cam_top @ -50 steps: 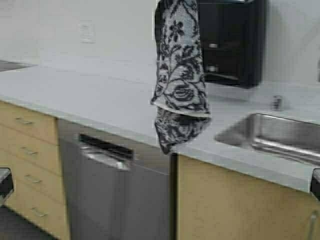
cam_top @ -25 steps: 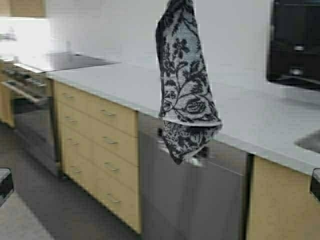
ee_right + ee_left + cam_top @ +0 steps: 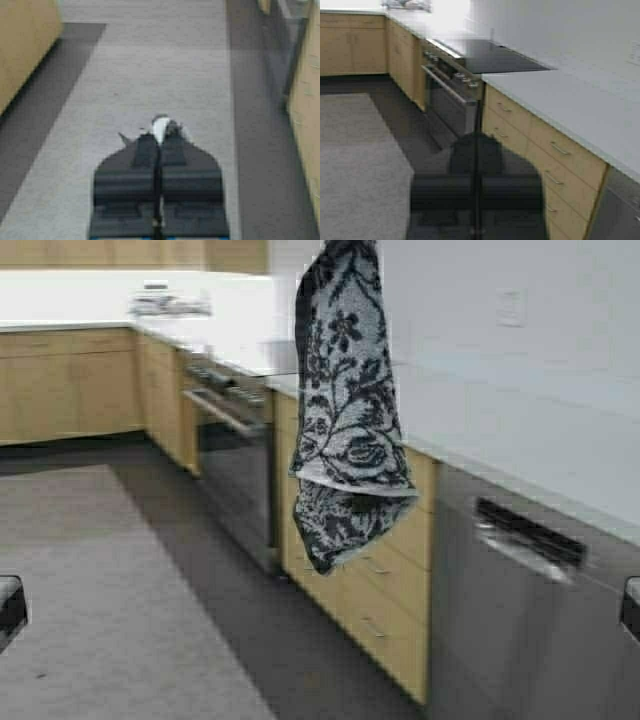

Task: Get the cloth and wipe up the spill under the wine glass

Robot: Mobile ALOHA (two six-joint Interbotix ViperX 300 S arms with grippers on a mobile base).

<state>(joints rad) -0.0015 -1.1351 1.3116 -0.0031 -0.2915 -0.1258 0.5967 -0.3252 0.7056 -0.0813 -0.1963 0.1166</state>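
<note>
— While the right arm is raised, where is the cloth (image 3: 345, 410) seen?
— Draped at upper centre, before the counter (image 3: 520, 435).
— And each pincer?
— Left pincer (image 3: 476, 165) clenched empty; right pincer (image 3: 159, 145) clenched on the cloth.

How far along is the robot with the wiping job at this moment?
Done: nothing visible yet. In hand: the cloth hangs high in the high view, its top out of sight; the right gripper is raised, holding it, and the left gripper is shut, empty. Left: no wine glass or spill is in view, so finding and wiping it remains.
</note>
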